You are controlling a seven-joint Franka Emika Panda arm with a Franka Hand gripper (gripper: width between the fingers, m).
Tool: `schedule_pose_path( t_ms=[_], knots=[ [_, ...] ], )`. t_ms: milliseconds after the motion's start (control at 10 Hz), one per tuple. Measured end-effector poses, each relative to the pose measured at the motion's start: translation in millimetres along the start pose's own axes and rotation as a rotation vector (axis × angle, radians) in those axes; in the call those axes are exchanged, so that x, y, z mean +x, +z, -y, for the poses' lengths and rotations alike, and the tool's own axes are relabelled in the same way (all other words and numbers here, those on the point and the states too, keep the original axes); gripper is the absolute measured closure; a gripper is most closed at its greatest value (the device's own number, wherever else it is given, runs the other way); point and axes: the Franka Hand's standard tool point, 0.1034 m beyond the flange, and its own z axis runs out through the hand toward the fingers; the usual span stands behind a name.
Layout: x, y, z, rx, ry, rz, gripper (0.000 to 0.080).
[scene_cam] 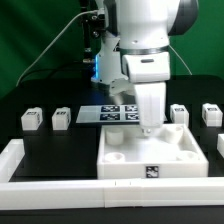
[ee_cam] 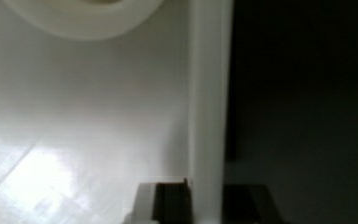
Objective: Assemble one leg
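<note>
White Panda arm [scene_cam: 145,30], rounded glossy shells w/ dark grey joint band; gripper [scene_cam: 148,127] body white; light grey cable [scene_cam: 50,45] behind.

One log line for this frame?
gripper: astride white panel rim, grip unclear | legs: four loose on table, none inserted

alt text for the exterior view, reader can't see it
A white robot arm reaches down, its gripper low over the far side of a large white square panel with round sockets on a black table. Four small white tagged legs stand beyond it, two at the exterior view's left and two at its right. The marker board lies between the pairs.
</note>
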Motion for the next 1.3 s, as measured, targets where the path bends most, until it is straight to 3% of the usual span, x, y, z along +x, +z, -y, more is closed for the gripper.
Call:
schedule_pose_path(
  t_ms=[400, 600, 900, 1200, 1300],
  knots=[
    [36.2, 2.2, -23.7, -0.02, 0.007, -0.013, 0.0739],
    [38.8, 2.2, -30.8, -0.021, 0.053, -0.012, 0.0739],
    [38.7, 2.3, -31.3, 0.012, 0.065, 0.003, 0.0739],
    [38.0, 2.1, -31.5, 0.01, 0.06, 0.004, 0.0739],
    [37.7, 2.3, -31.5, 0.01, 0.06, 0.004, 0.0664]
  ],
)
